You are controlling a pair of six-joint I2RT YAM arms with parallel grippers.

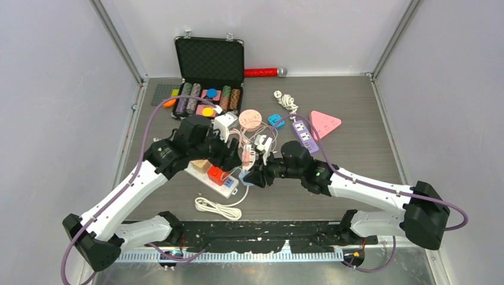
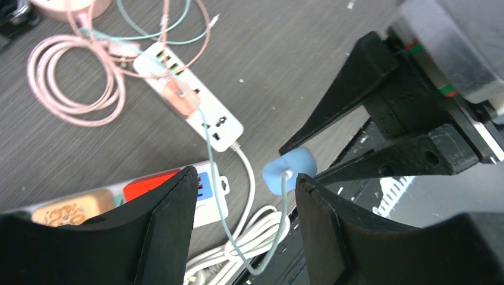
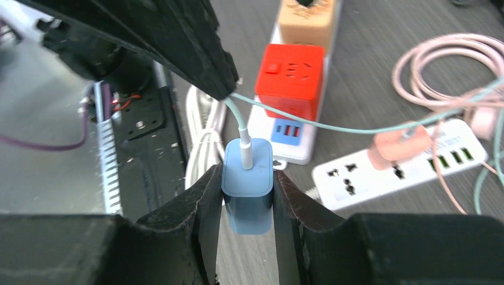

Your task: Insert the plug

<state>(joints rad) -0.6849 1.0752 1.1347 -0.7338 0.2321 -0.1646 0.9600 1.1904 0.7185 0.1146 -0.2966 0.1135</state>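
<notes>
The right fingers point(image 3: 199, 217) are pinching a pale blue plug point(image 3: 248, 178) by its two flat sides, pressing against it from left and right. The plug is hanging clear of the worktop point(image 1: 356, 148), in front of the near end of a white power strip point(image 1: 229, 189), and it is not sitting in any socket. A mint-green cable point(image 3: 333, 127) is coming out of the plug's top face and trailing away across the worktop.

The left fingers point(image 2: 169, 222) are standing spread apart, just beside the plug. In the left wrist view the green cable is drooping through the gap between them, and in the right wrist view it is passing right at the tip of one left finger; whether it is touching that tip I cannot tell.

The near power strip is carrying a red cube adapter point(image 3: 291, 77) and a tan adapter point(image 3: 304, 21), with a blue USB panel at its end. A second white power strip point(image 3: 398, 163) is lying just beyond it, holding a pink plug point(image 3: 399, 145), and a coil of pink cable point(image 2: 71, 77) is resting next to it. A bundled white cord point(image 1: 217, 208) is lying by the near edge.
</notes>
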